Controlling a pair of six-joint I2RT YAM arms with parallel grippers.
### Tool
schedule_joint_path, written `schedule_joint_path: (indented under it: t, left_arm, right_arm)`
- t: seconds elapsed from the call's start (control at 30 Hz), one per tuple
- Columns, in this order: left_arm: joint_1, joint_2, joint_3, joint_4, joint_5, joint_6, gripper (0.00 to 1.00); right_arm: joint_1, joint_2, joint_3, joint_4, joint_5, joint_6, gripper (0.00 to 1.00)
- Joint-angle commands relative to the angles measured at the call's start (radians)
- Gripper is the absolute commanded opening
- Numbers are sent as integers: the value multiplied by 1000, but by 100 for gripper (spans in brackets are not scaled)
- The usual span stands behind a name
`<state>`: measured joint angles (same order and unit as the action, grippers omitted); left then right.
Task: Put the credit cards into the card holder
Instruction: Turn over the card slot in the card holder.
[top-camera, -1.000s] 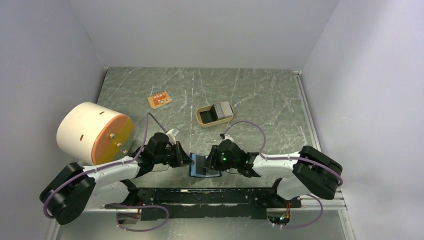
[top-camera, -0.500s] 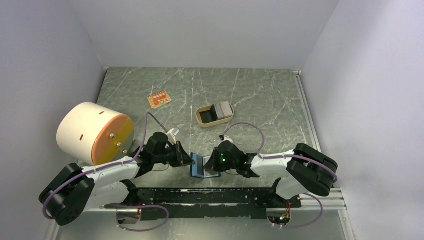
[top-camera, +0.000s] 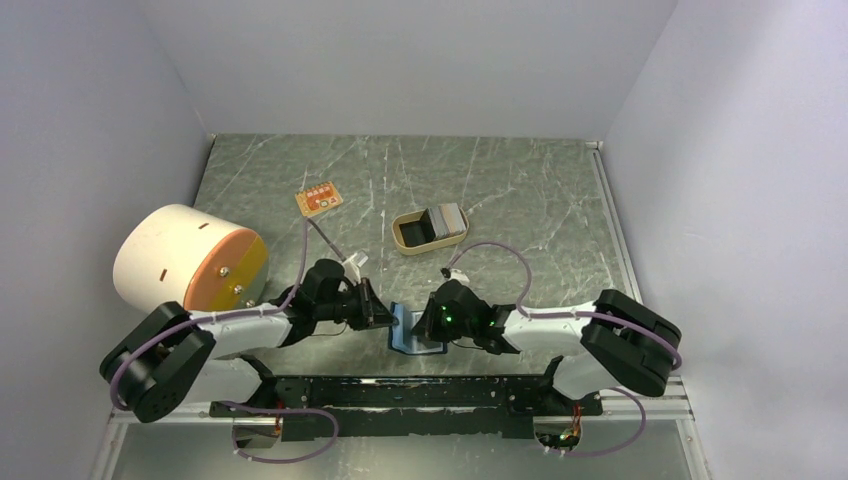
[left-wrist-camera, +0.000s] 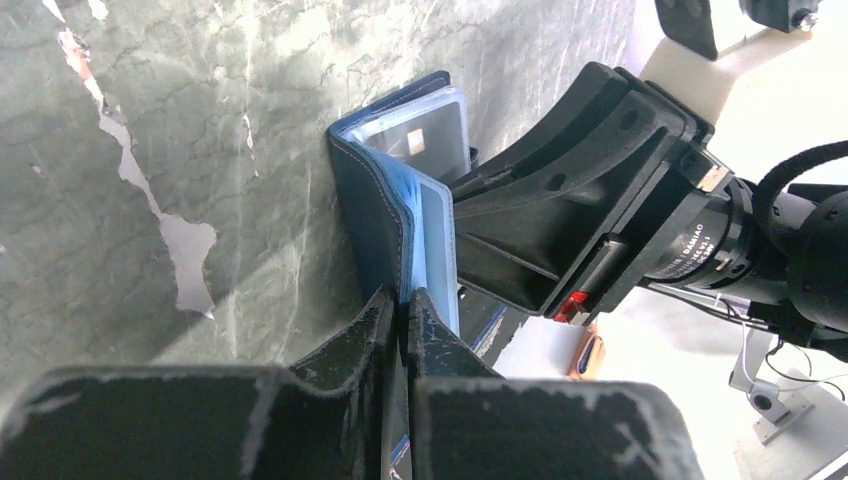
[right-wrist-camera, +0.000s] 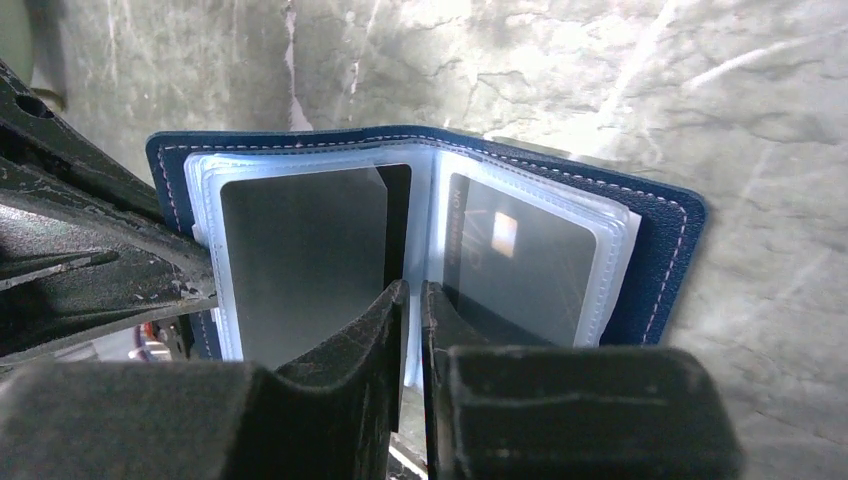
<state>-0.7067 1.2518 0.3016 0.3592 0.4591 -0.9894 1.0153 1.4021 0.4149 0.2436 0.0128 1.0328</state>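
The card holder (top-camera: 407, 331) stands open between both grippers at the table's near edge. It is dark navy outside (left-wrist-camera: 372, 205) with clear blue sleeves (right-wrist-camera: 420, 215). A grey card (right-wrist-camera: 300, 258) sits in its left sleeve and another card (right-wrist-camera: 520, 262) in the right one. My left gripper (top-camera: 384, 318) (left-wrist-camera: 404, 300) is shut on the holder's cover edge. My right gripper (top-camera: 426, 325) (right-wrist-camera: 412, 294) is shut on a middle sleeve leaf. The stack of credit cards (top-camera: 446, 218) lies in the tan oval tray (top-camera: 409, 236).
A big white cylinder with an orange face (top-camera: 190, 266) lies at the left by the left arm. A small orange board (top-camera: 318, 199) lies behind it. Walls close in the table on three sides.
My left gripper has moved right, toward the right gripper, and the card holder between them now stands narrower, more folded. The right arm has barely moved.
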Motion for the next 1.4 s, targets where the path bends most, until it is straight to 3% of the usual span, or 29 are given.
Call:
schedule_joint_path:
  t: [0.0, 0.27, 0.33, 0.5, 0.57, 0.6, 0.83, 1.03, 1.37]
  left_arm:
    - [-14, 66, 34, 56, 12, 7, 9]
    - [-33, 154, 49, 119, 36, -3, 9]
    - [-44, 164, 60, 109, 33, 1, 16]
    - [-61, 185, 77, 111, 28, 3, 21]
    - [-65, 196, 76, 118, 30, -2, 19]
    - [-67, 199, 76, 111, 24, -4, 11]
    - [-93, 211, 121, 15, -42, 25, 9]
    - [-111, 241, 173, -38, -56, 35, 9]
    - [-112, 120, 234, -388, -173, 72, 9]
  right_arm:
    - [2, -36, -13, -105, 75, -29, 16]
    - [-15, -7, -40, -43, 67, -41, 15]
    - [-16, -4, -39, -37, 64, -48, 15]
    - [-16, -9, -36, -44, 66, -58, 14]
    - [-16, -24, -34, -65, 77, -60, 15]
    - [-16, -37, -32, -85, 88, -60, 17]
    - [-21, -162, -54, -156, 146, -65, 27]
    - [-24, -226, -54, -211, 185, -85, 23]
    - [-28, -375, -21, -357, 182, -104, 22]
